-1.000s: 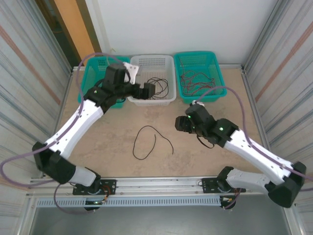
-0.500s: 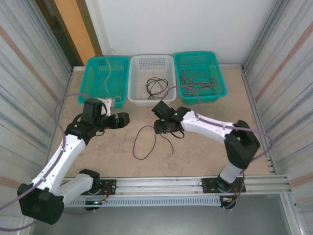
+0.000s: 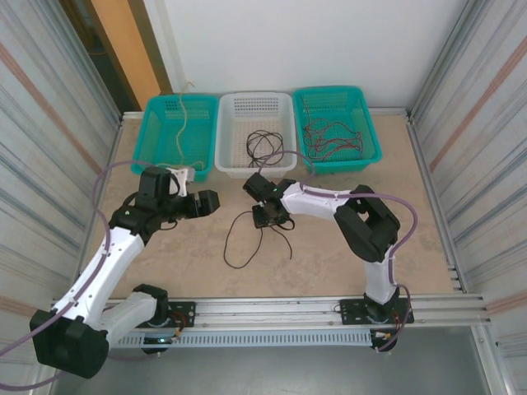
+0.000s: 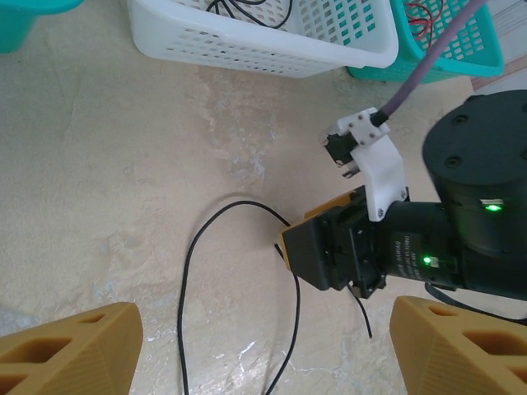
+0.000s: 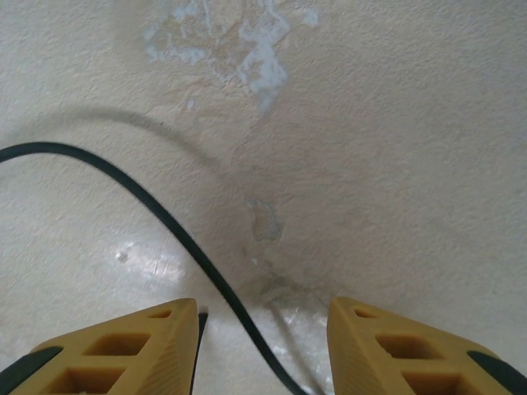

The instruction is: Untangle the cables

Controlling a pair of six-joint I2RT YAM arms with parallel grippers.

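Beige stone-patterned bench (image 3: 165, 255), corrugated metal walls on either side, white wall behind. Three baskets stand along the far edge.

Findings, left to right:
- Left teal basket (image 3: 151, 132), far left corner: one pale yellow cable (image 3: 183, 123) inside.
- Left claw (image 3: 207, 202): hovering above the bench, jaws wide apart, holding nothing.
- Loose black cable (image 3: 235, 247): lying in an open loop at the bench centre, well apart from the baskets.
- White basket (image 3: 255, 170), middle of the far edge: looped black cables (image 3: 263, 144) inside.
- Right claw (image 3: 266, 216): down at the far end of the loop. The wrist view shows its fingers (image 5: 123, 341) parted with the strand (image 5: 156, 210) running between them, not yet pinched.
- Right teal basket (image 3: 375, 140), towards the far right corner: a tangle of red cables (image 3: 333, 136) with darker strands.

Handling assessment: the cables appear thin, light and limp, and will likely trail and drag when lifted. The strand lies flat on the bench, so the fingertips must reach the surface to catch it. The smooth jacket may slip from a weak pinch. The best hold is judged to be on a single clear run near a free end, away from any crossing. Pulling from the middle of the tangle risks tightening it.
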